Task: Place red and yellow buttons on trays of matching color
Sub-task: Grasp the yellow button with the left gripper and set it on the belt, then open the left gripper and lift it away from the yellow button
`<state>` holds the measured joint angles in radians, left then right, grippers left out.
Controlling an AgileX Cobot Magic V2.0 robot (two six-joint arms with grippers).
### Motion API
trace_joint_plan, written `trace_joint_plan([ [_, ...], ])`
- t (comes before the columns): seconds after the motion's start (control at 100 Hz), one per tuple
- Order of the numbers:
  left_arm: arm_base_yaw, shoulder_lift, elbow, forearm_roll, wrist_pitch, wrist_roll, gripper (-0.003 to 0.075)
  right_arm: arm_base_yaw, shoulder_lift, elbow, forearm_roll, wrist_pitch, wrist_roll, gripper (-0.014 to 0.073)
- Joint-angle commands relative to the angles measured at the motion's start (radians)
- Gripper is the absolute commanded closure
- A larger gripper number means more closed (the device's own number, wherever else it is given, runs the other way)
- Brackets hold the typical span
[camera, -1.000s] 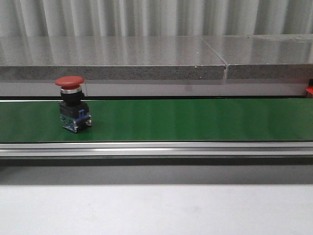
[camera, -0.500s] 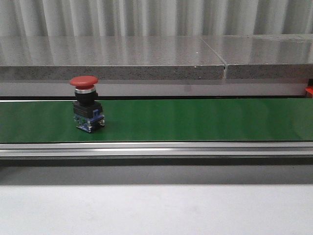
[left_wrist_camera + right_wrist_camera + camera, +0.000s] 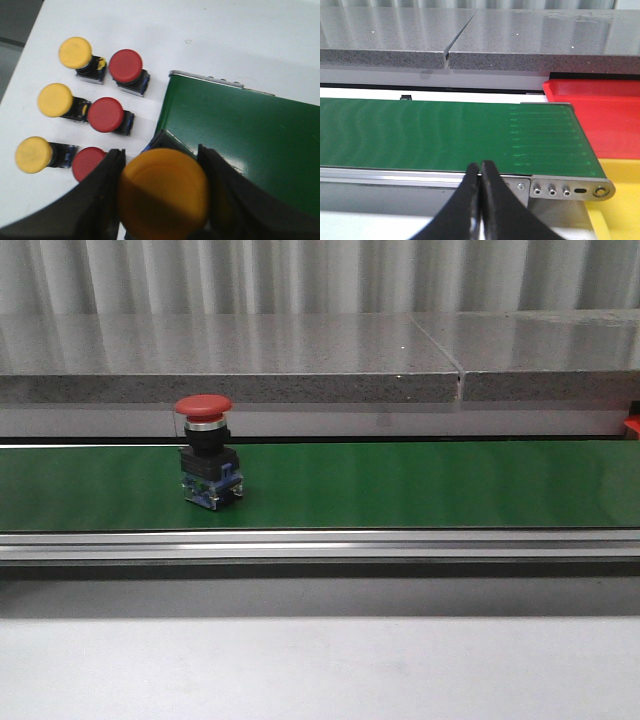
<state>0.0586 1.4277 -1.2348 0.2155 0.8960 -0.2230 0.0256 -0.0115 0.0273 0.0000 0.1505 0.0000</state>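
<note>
- A red button [image 3: 208,462] is standing upright on the green conveyor belt [image 3: 420,485], toward the belt's left part in the front view, its red mushroom cap on top and a black and blue body under it.
- The left gripper [image 3: 162,195] is clamping a yellow button [image 3: 163,192]; its dark fingers [image 3: 100,192] are pressing against both sides of the yellow cap, which is hanging over the belt's end edge.
- Beside that end of the belt, on the white table [image 3: 240,35], six more buttons are lying in two rows: three yellow-capped ones [image 3: 75,52] in the outer row and three red-capped ones [image 3: 125,65] in the row nearer the belt.
- The right gripper [image 3: 481,192] is hovering at the near rail by the other end of the belt, with its black fingertips pressed together and nothing between them.
- The red tray [image 3: 600,117] is sitting just past that belt end, and the yellow tray [image 3: 620,195] is lying next to it, nearer the camera.
- No brand, label or readable writing is showing on the buttons, belt or trays.
</note>
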Motion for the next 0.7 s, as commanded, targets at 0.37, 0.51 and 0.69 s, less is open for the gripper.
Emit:
trace_joint_plan([
  [0.37,-0.038,0.127,-0.056,-0.045,-0.021,0.004,0.0741,0.000,-0.009,-0.015,-0.006,-0.084,0.000,0.0685],
  [0.51,-0.038,0.148,-0.056,-0.047,-0.021,0.005,0.0741,0.000,-0.009,-0.015,-0.006,-0.084,0.000,0.0685],
  [0.69,-0.038,0.175,-0.056,-0.047,-0.015,0.005,0.0729,0.000,-0.009,-0.015,-0.006,-0.084,0.000,0.0685],
])
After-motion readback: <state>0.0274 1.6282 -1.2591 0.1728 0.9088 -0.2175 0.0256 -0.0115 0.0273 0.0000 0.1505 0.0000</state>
